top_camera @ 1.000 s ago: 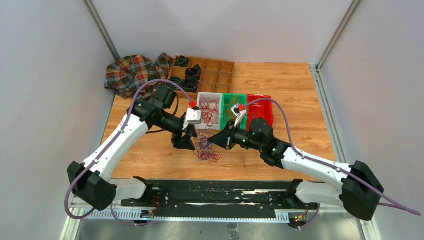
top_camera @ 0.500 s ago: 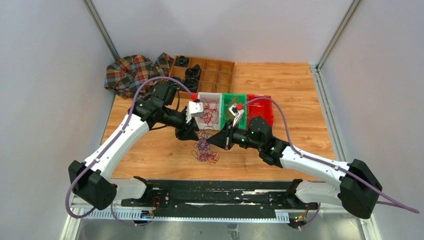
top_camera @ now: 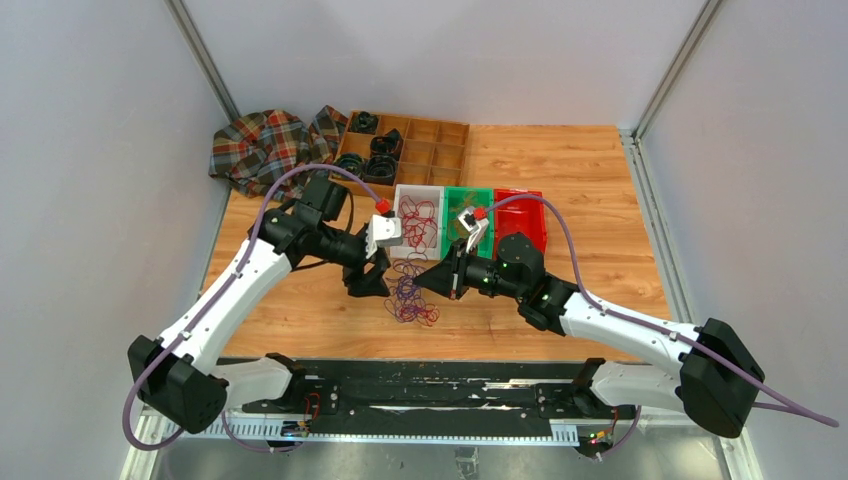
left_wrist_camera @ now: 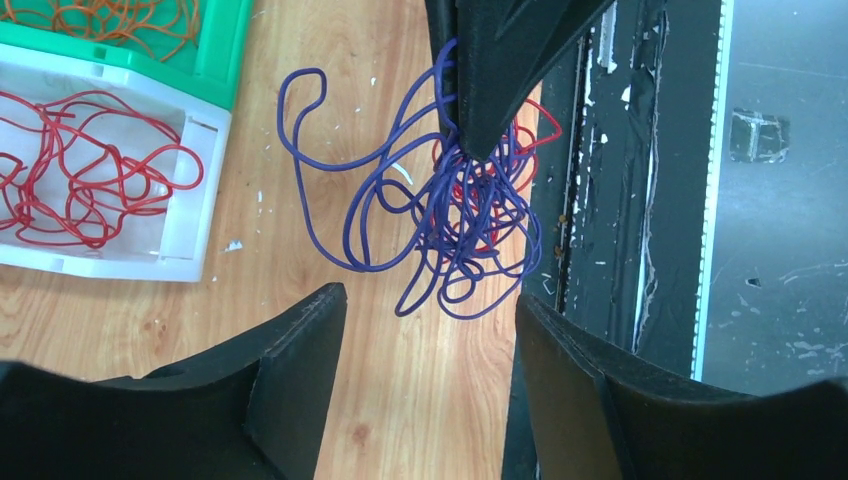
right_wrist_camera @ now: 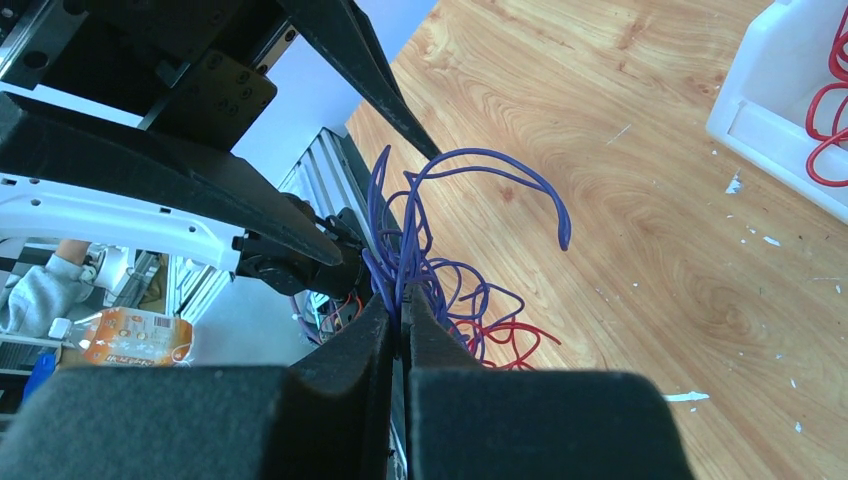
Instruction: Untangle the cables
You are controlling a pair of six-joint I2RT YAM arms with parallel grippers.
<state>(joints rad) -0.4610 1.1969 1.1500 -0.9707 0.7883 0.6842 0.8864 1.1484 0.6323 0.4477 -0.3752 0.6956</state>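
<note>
A tangle of purple cables (top_camera: pixel 408 300) with a red cable (right_wrist_camera: pixel 512 333) caught in it hangs just above the wooden table. My right gripper (right_wrist_camera: pixel 400 308) is shut on the top strands of the purple cables (right_wrist_camera: pixel 470 180) and holds the bunch up. In the left wrist view, the right gripper (left_wrist_camera: pixel 478 150) comes in from above, pinching the purple cables (left_wrist_camera: pixel 440 220). My left gripper (left_wrist_camera: pixel 430 297) is open just short of the bunch, with nothing between its fingers (left_wrist_camera: pixel 300 350). In the top view the left gripper (top_camera: pixel 368 287) sits left of the tangle and the right gripper (top_camera: pixel 423 281) right of it.
Behind the tangle stand a white bin (top_camera: pixel 401 193) with red cables, a green bin (top_camera: pixel 450 195) with orange cables, and a red bin (top_camera: pixel 530 205). A wooden compartment tray (top_camera: pixel 440 150) with black coils and a plaid cloth (top_camera: pixel 262 145) lie at the back left.
The left gripper swung up toward the bins, then drew back down and left to about where it began. The right gripper kept its hold on the purple bunch and barely moved.
</note>
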